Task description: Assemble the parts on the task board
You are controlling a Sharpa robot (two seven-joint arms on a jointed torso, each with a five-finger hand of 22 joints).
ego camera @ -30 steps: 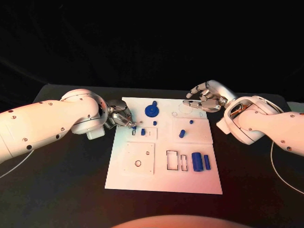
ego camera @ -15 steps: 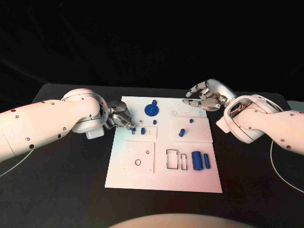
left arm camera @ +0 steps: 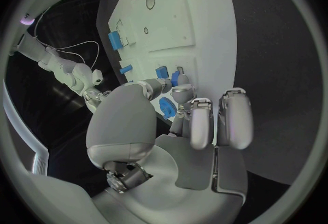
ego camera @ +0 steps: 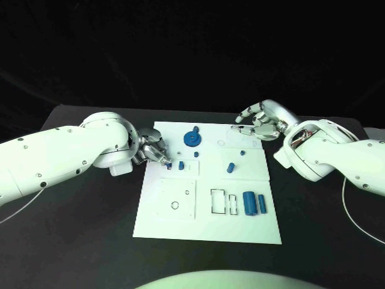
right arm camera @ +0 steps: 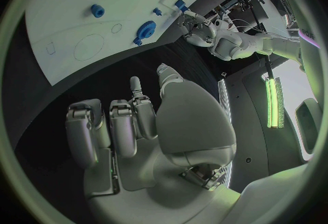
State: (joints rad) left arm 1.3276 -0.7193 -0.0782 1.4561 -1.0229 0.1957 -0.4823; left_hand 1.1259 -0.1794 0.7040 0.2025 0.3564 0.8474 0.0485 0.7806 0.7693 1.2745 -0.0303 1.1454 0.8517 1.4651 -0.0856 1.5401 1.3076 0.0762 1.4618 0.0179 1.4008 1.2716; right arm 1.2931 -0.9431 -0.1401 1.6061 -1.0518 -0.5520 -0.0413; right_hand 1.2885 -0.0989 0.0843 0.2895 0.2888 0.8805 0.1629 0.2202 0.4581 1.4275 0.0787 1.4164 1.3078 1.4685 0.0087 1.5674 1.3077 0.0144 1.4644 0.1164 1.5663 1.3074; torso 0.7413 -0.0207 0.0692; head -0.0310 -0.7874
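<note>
i had the left hand (ego camera: pixel 151 150) at the left edge of the white rectangular task board (ego camera: pixel 208 229), just left of centre in the head view. its arm came in low from the frame's left edge with the bulky white wrist tucked against the board's side. the fingertips pointed down at a small blue peg-like part (ego camera: pixel 169 163) near the board's upper left. from the left wrist view the thumb and a finger (left arm camera: pixel 179 94) closed in around a small blue piece (left arm camera: pixel 175 77), so i read it as pinching that part, though the contact itself was hard to see.

the right hand (ego camera: pixel 262 123) sat above the board's upper right corner, palm turned inward, fingers curled loosely and apart, holding nothing. its forearm slanted up from the right edge of the frame.

on the board, a blue round gear-shaped part (ego camera: pixel 192 139) stood in the upper middle, a short blue slanted cylinder (ego camera: pixel 231 167) lay right of centre, and two blue cylinders (ego camera: pixel 254 204) lay flat side by side in the lower right, next to rectangular outlined slots (ego camera: pixel 218 202).
</note>
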